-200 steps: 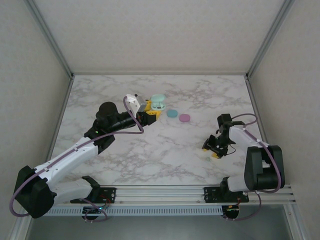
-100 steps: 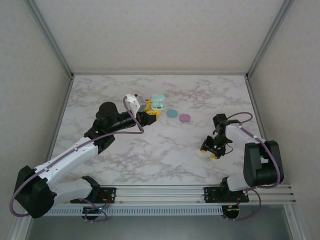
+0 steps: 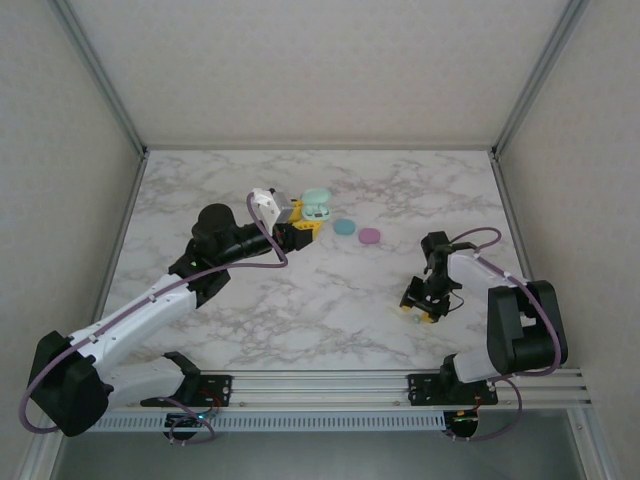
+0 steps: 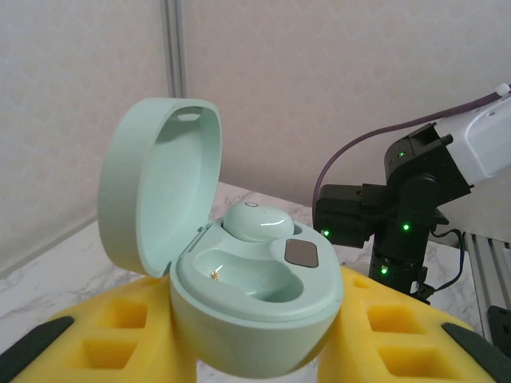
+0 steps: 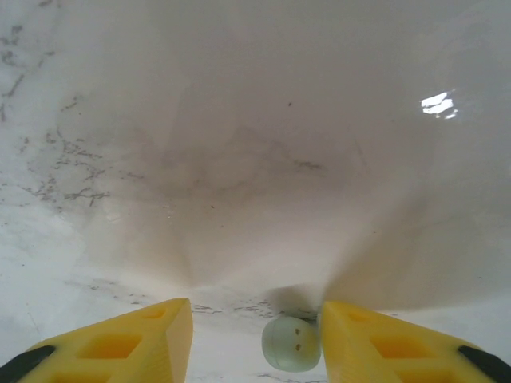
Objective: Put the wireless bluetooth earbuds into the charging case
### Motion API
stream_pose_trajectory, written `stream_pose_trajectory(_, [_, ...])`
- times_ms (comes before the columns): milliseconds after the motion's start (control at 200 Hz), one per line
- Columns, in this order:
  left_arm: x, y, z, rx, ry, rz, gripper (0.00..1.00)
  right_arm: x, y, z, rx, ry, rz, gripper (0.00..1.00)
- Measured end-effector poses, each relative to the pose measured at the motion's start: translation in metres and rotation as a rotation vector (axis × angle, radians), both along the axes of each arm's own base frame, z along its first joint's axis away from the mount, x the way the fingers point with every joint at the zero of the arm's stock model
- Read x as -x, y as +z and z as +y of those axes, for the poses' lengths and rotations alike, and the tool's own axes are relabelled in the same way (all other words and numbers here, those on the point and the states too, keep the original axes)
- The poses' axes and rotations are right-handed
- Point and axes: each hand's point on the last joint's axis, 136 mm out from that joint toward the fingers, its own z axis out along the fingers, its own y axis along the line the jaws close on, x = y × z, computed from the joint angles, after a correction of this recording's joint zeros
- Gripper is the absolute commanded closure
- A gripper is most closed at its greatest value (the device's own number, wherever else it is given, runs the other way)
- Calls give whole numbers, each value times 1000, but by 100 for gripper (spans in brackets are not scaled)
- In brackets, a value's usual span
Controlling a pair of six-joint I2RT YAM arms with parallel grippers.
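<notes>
One walled marble tabletop [image 3: 330,300]: left tool [image 3: 303,222] tight on case [image 4: 255,307], right tool [image 3: 420,308] spread (earbud [image 5: 291,343] between)

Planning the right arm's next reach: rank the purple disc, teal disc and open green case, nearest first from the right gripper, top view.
1. Purple disc, up-left of the right gripper.
2. Teal disc, just left of the purple one.
3. Open green case, farthest left, held by the left gripper.

The case [image 4: 255,295] is smooth glossy plastic; the marble-patterned counter [image 5: 239,159] has a sheen; yellow fingers [image 4: 391,335] of the left pincer [image 4: 255,327] look matt.
</notes>
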Motion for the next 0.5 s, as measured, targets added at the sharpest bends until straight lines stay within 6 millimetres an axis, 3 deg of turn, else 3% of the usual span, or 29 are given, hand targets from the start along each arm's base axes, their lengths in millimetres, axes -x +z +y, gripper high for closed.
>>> stream_pose_trajectory(501, [0,-1,0,-1,0,2,79,-6,0,-9,75,32,6,59])
